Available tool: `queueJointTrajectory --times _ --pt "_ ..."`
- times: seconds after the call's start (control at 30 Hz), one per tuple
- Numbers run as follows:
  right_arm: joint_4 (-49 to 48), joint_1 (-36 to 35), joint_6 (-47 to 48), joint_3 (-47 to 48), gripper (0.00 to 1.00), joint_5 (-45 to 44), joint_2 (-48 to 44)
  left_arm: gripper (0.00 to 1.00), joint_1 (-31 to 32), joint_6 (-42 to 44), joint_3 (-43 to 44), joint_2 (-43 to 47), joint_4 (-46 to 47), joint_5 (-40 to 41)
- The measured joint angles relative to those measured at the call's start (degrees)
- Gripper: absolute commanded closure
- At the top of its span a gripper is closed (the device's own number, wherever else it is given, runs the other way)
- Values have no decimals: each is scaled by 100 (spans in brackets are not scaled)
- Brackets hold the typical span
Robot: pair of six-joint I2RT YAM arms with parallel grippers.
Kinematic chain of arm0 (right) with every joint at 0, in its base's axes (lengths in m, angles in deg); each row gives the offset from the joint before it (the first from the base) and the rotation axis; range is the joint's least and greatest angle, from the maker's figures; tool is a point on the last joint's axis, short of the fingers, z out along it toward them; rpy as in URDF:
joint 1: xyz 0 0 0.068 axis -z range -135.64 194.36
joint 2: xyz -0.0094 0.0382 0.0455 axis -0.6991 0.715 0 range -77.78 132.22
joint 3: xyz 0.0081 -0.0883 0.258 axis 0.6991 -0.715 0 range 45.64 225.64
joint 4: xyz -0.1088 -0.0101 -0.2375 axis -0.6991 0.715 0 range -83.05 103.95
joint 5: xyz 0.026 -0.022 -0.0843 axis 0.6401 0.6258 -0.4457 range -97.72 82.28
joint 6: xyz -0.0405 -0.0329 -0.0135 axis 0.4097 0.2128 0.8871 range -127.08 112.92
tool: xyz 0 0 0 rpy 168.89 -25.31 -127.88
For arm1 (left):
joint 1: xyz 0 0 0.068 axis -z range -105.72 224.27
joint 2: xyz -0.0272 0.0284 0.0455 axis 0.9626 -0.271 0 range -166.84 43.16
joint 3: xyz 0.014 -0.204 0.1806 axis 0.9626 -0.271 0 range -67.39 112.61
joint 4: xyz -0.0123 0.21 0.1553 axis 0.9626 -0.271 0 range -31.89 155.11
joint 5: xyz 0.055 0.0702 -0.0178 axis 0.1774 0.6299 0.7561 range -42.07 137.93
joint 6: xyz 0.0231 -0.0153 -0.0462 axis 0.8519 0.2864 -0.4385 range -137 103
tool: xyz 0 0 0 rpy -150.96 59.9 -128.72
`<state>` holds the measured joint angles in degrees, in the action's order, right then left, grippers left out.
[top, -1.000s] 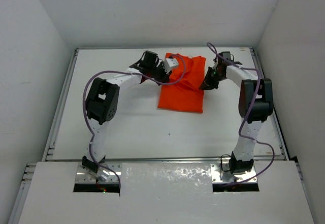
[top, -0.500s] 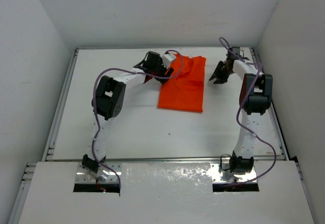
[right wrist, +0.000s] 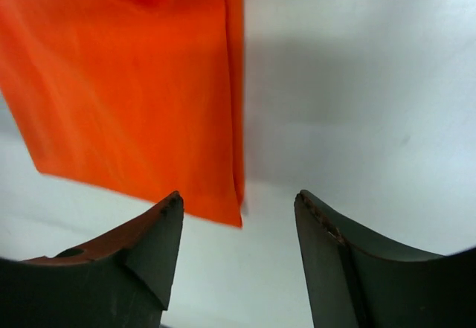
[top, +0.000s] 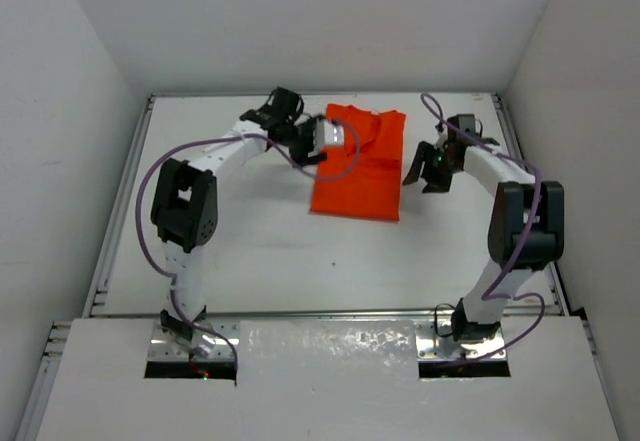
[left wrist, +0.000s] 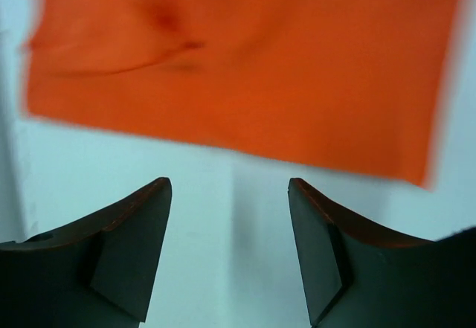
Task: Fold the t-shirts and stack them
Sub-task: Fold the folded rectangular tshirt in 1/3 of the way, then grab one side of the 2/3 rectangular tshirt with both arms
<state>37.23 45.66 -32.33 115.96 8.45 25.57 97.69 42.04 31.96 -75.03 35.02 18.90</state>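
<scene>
T-shirt: orange-red, folded to a rough rectangle. It lies flat on the white worktop, far-centre, w/ its far edge near the back rim. Near edge is fairly straight. Wide bare worktop btwn that edge and the arm bases, plus bare strips left and right out to the side rails.

Left pincer: at the shirt's left edge, about midway along it, in the top view, w/ the white wrist block overlapping the cloth from above. In its own view the left pincer has fingers spread w/ nothing btwn them. Bare worktop sits under the gap, and the t-shirt edge runs just beyond the tips. That view is blurred, but the fingers are clear of the cloth. A crease shows upper left on the cloth there; the top view doesn't resolve it.

Right pincer: just beside the shirt's right edge, w/ a narrow white gap btwn them. In the wrist view the right pincer is spread wide, holding nothing. T-shirt fills the left half of that view, its long edge running straight down to a corner just ahead of the fingers. A narrow folded strip runs along that edge, seen only here.

Purple cable of the left arm loops over the shirt's far-left part in the top view.
</scene>
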Motion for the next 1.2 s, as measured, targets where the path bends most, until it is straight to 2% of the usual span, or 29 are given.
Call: queueJointTrajectory --times 0.1,0.2,0.33,0.57,0.67,0.73,0.77,0.8,0.83,0.87,0.9,0.93,1.03,1.2 --pt "-205 -166 -70 -767 39 120 -297 36 319 1611 -750 380 -903 -164" --pt "-422 -402 -227 -1294 40 214 -254 35 636 2531 -1567 455 -1244 -164" --pt "-697 -660 -391 -1434 40 232 -61 31 787 2959 -2009 385 -1174 -81" --pt "-1305 -664 -723 -1644 43 260 -81 32 824 3056 -2245 387 -251 122" --pt "-1539 -686 -896 -1722 44 343 -85 45 848 3021 -2308 400 -9 221" --pt "-1687 -719 -973 -1777 51 367 -85 53 850 3008 -2352 400 107 308" --pt "-1792 -743 -1023 -1832 55 380 -85 62 850 2999 -2380 400 164 348" --pt "-1873 -754 -1073 -1882 65 400 -85 67 850 2962 -2396 398 201 367" --pt "-1926 -756 -1104 -1915 71 400 -85 70 850 2935 -2417 398 227 413" --pt "-1967 -758 -1150 -1952 76 396 -81 81 850 2916 -2433 398 240 435" --pt "-1987 -756 -1191 -1980 86 396 -76 86 850 2865 -2437 398 243 455" --pt "-1996 -756 -1233 -1996 89 387 -68 94 850 2833 -2437 396 249 472" --pt "-1996 -756 -1283 -1996 100 391 -20 100 850 2706 -2435 396 256 507" --pt "-1937 -778 -1250 -1971 100 396 -20 100 848 2433 -2433 396 260 549"
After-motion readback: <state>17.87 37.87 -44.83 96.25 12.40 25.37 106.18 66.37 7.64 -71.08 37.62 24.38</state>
